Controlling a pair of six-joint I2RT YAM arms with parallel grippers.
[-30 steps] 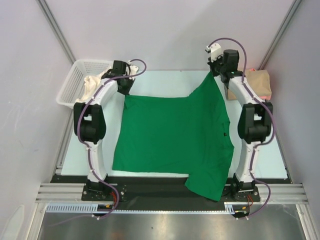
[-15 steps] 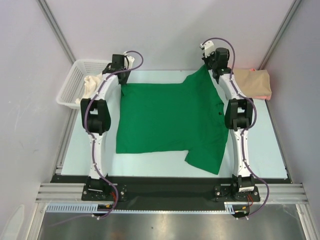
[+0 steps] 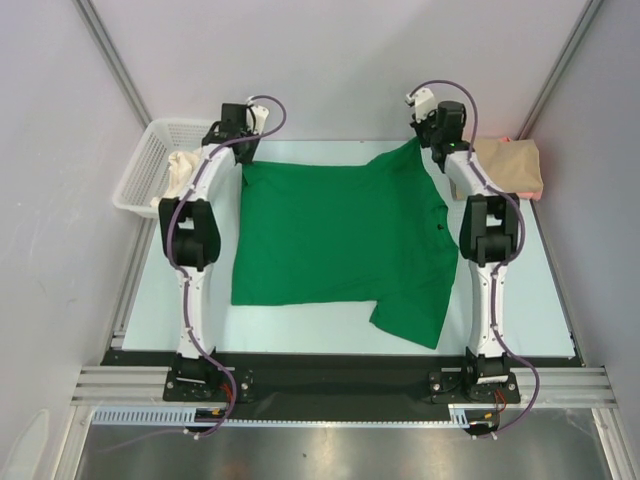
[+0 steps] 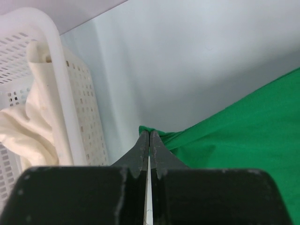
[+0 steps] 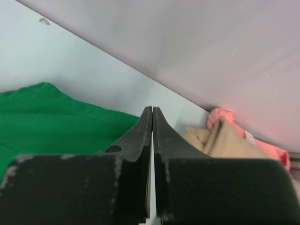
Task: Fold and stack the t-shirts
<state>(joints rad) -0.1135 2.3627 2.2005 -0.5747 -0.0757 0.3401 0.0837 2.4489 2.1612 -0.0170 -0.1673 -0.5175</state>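
- The green t-shirt (image 3: 340, 240) is lying spread across the pale desk (image 3: 545, 300). Its far edge is stretching between the two arms, and one sleeve is flopping toward the near edge on the right.
- The left hand (image 4: 149, 137) is pinching the shirt's far left corner. Its fingers are pressing tight together, with a nub of green fabric poking out at their tips.
- The right hand (image 5: 152, 112) is reaching over the shirt's far right corner with its fingers squeezing together, no gap between them. From above, the green cloth is peaking up to them, so it is gripping that corner.
- The tan t-shirt (image 3: 512, 165) is sitting folded at the desk's far right corner, just beside the right hand, with a pink edge (image 5: 225, 116) showing past it.
- A white mesh basket (image 3: 138, 172) is standing on the desk's far left corner, near the left hand, with a cream cloth (image 4: 23, 131) slumping inside it.
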